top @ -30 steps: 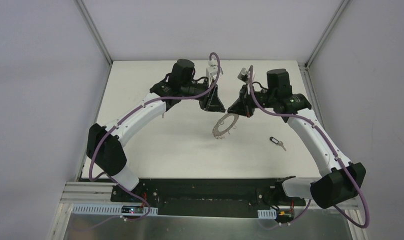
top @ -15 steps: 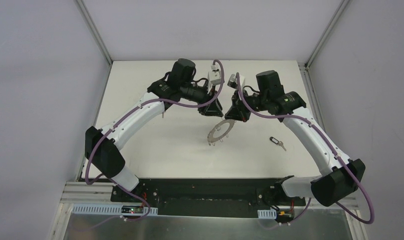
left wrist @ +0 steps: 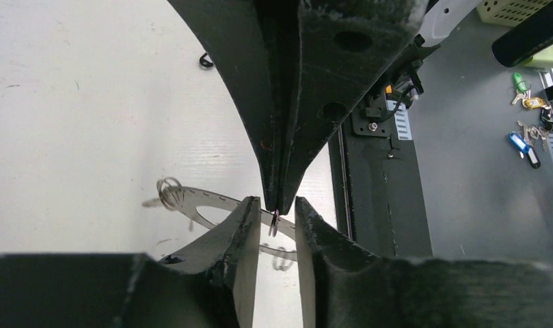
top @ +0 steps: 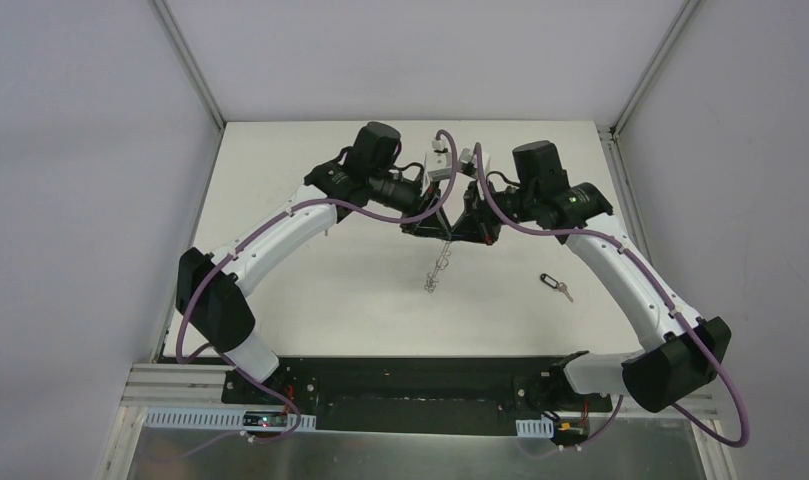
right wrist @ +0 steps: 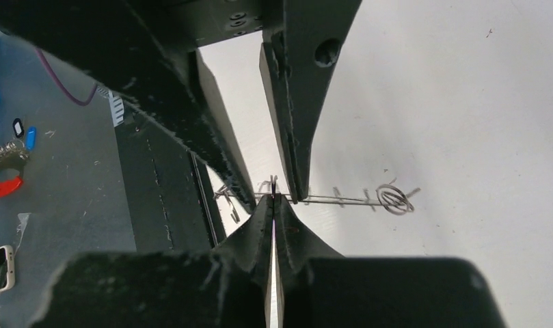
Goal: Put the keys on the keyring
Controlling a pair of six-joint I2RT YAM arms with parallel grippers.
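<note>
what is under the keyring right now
Only bare white table shows under the keyring, which the right gripper holds on edge. The black-headed key lies apart. Table beneath the gripper itself is hidden.

The top camera hangs above and behind the arm bases, looking down and forward over the whole white tabletop point(top: 310, 290) from well back. Each wrist camera sits right behind its own black fingers point(left wrist: 239, 273) — the two face each other, very close in. All three views share the flat grey metal keyring point(left wrist: 215, 207) and the tabletop.
</note>
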